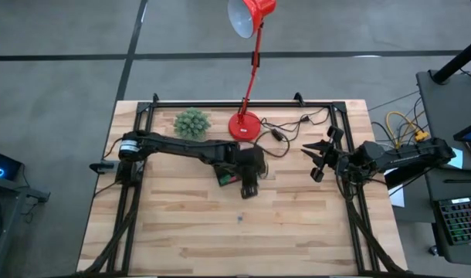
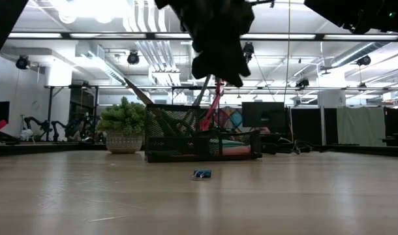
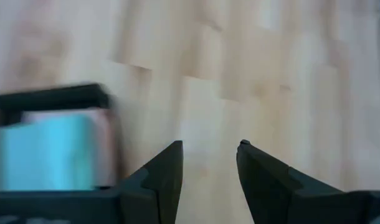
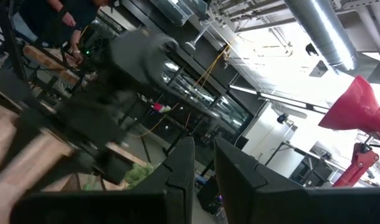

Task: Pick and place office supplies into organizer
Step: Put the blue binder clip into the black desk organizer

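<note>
The black mesh organizer (image 2: 161, 138) stands mid-table, mostly under my left arm in the high view (image 1: 223, 178). A blue pad (image 3: 43, 155) and a pink pad (image 3: 101, 146) lie inside it. My left gripper (image 3: 210, 146) hangs open above bare wood just to the right of the organizer (image 3: 53, 96), with nothing between its fingers. A small blue item (image 2: 201, 174) lies on the table nearer the front edge. My right gripper (image 4: 204, 165) is raised at the table's right side (image 1: 319, 160), tilted upward. Its fingers stand a narrow gap apart and are empty.
A red desk lamp stands on its round base (image 1: 245, 124) at the far edge, with a black cable (image 1: 286, 130) trailing to the right. A small green plant (image 1: 192, 122) sits to its left. Bare wood (image 1: 220, 239) fills the near half of the table.
</note>
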Robot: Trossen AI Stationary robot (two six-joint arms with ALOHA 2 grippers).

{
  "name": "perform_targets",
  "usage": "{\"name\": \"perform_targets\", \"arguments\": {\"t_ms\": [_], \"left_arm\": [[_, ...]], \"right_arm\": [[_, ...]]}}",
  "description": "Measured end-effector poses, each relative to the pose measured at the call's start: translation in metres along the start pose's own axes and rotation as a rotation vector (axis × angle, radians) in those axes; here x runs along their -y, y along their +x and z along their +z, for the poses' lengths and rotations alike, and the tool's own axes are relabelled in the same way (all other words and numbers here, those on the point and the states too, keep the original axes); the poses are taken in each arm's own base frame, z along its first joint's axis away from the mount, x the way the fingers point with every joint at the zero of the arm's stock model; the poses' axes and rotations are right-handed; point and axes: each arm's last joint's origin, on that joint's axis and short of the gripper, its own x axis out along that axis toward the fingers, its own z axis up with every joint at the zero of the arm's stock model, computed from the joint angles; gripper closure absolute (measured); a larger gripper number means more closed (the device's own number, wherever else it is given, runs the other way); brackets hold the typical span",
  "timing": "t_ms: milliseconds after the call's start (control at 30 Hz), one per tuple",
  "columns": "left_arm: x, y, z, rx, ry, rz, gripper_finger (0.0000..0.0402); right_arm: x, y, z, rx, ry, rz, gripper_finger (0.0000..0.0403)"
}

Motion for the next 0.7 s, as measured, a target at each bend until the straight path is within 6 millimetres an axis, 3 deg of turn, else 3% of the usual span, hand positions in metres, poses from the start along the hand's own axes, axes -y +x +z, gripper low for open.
{"name": "perform_targets", "arguments": {"t_ms": [133,300,400,700], "left_arm": [[0.023,0.005,-0.007,-0.021,-0.083,-0.040,0.0267],[0.047,0.009,-0.016,-0.051,-0.337,-0.058,0.0267],[0.059,0.009,-0.021,-0.060,-0.374,-0.058,0.0267],[0.056,0.001,-0.019,-0.003,-0.318,0.025,0.0267]], "right_arm": [[0.000,0.000,0.000,0.000,0.000,0.000,0.0351],[0.000,0.000,0.000,0.000,0.000,0.000,0.0351],[0.000,0.000,0.000,0.000,-0.004,0.000,0.0351],[0.000,0.000,0.000,0.000,-0.004,0.000,0.0351]]}}
